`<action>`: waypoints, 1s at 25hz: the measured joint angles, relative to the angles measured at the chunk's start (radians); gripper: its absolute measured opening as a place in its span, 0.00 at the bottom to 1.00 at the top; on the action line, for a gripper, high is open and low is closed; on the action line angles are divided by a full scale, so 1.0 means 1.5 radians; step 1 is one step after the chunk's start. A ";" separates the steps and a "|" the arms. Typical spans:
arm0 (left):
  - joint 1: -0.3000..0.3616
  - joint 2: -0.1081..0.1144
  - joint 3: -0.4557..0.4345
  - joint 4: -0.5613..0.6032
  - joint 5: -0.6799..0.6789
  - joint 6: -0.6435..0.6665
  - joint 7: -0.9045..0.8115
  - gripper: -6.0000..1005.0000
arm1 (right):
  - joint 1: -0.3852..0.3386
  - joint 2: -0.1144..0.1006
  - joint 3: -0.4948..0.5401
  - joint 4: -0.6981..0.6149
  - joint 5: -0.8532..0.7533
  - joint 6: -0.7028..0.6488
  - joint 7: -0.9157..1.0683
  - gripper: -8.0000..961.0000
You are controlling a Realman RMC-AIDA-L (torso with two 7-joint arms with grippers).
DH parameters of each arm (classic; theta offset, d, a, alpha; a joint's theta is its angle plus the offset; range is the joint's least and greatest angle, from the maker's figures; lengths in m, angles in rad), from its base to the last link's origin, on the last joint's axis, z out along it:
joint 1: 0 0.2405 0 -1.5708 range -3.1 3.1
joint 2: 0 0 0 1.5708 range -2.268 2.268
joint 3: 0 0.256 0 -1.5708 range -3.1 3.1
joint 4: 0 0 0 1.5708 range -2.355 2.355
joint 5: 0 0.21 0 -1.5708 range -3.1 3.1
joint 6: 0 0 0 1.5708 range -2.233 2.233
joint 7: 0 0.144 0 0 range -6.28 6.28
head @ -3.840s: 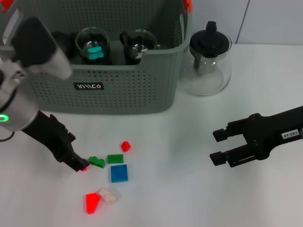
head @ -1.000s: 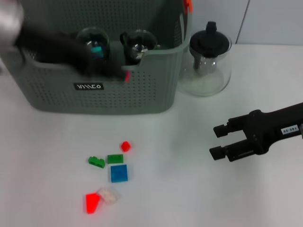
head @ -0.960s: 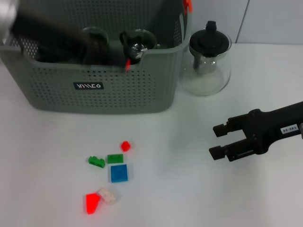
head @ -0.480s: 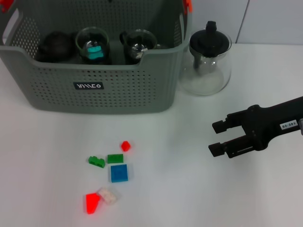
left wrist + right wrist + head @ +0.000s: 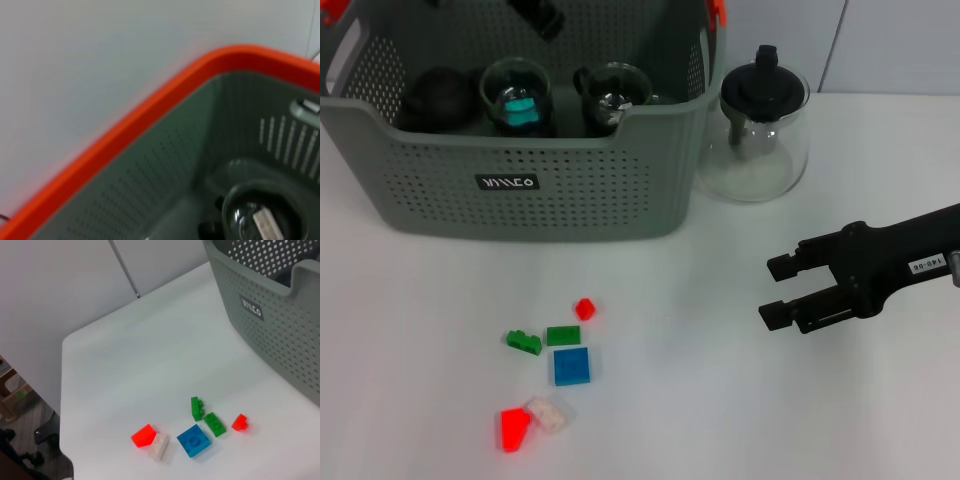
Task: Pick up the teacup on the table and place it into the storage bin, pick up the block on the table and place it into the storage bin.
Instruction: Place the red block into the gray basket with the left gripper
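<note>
Bin (image 5: 520, 190), grey-green and perforated with orange clips at its top corners, stood at the back left of the worktop (image 5: 720, 400), its black label facing forward. Inside it sat two glass teacups side by side: the left cup (image 5: 516, 95) held a teal block (image 5: 522, 110), the right cup (image 5: 612, 92) something pale. A dark round object (image 5: 438, 98) lay to the left of them in the bin. Just right of the bin, close to its wall, stood a glass teapot (image 5: 760, 125) with a black lid.

On the worktop in front of the bin lay a loose cluster of blocks: a small red block (image 5: 584, 308) nearest the bin, a green flat block (image 5: 563, 335) with a green studded block (image 5: 524, 343) to its left, a blue square block (image 5: 572, 367) just in front of the green flat one, and nearest the front edge a white block (image 5: 549, 413) touching a red wedge (image 5: 514, 429).

The left gripper (image 5: 538, 14) showed only as a dark piece at the top of the head view above the rear of the bin; the state of its jaws could not be told. The left wrist view looked down past the bin's orange rim onto a cup.

The right gripper (image 5: 778, 291) hovered over the right side of the worktop, well apart from the blocks, its jaws apart and holding nothing.
</note>
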 joint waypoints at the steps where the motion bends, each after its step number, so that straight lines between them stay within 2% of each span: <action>1: 0.000 0.000 0.009 -0.011 0.000 -0.013 -0.003 0.21 | 0.000 0.001 0.000 0.000 0.000 0.001 0.000 0.86; 6: 0.002 0.001 0.058 -0.057 0.001 -0.073 -0.027 0.21 | -0.001 0.005 0.000 0.000 -0.002 0.005 0.000 0.86; 12: 0.025 0.001 0.086 -0.062 0.002 -0.098 -0.032 0.21 | -0.004 0.006 0.000 0.000 -0.003 0.005 0.000 0.86; 20: 0.047 -0.005 0.089 -0.031 0.002 -0.102 -0.033 0.21 | -0.003 0.006 0.000 0.000 -0.003 0.006 0.000 0.86; 24: 0.066 -0.015 0.089 0.014 0.002 -0.094 -0.033 0.21 | -0.003 0.006 0.000 0.000 -0.003 0.006 0.000 0.86; 25: 0.070 -0.017 0.090 0.025 0.002 -0.090 -0.033 0.26 | -0.003 0.006 0.000 0.000 -0.003 0.006 0.000 0.86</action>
